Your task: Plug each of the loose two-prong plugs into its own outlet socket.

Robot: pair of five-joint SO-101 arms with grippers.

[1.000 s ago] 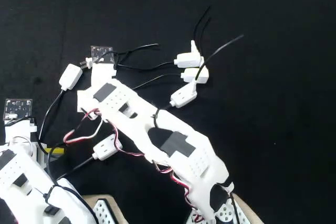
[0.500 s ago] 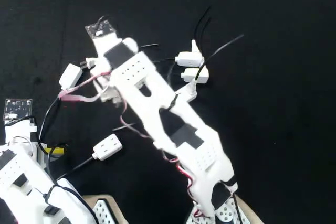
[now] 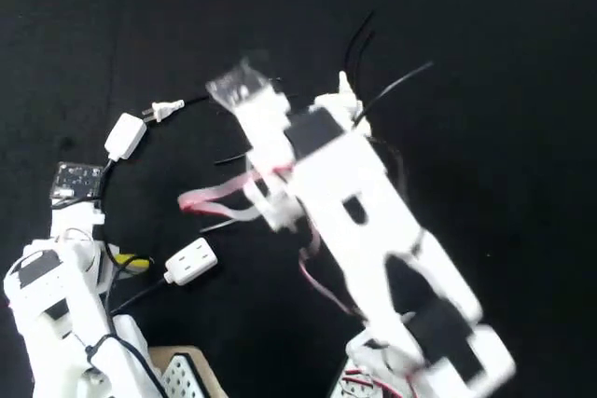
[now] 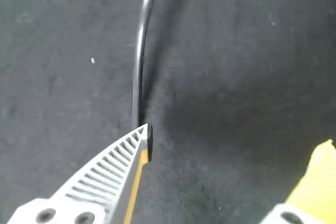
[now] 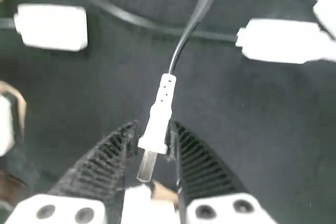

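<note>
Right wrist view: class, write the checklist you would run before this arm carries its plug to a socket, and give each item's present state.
1. Plug clamped between the right gripper fingers: ok.
2. Prongs facing away from the wrist: not ok, they seem to point back at it.
3. Cord free of snags: cannot tell, it runs out of view.
4. Outlet slots empty: cannot tell.

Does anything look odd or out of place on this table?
The right gripper pinches a white plug with its prongs pointing back toward the wrist and its cord trailing away, which seems backwards for plugging in. Nothing looks broken.
</note>
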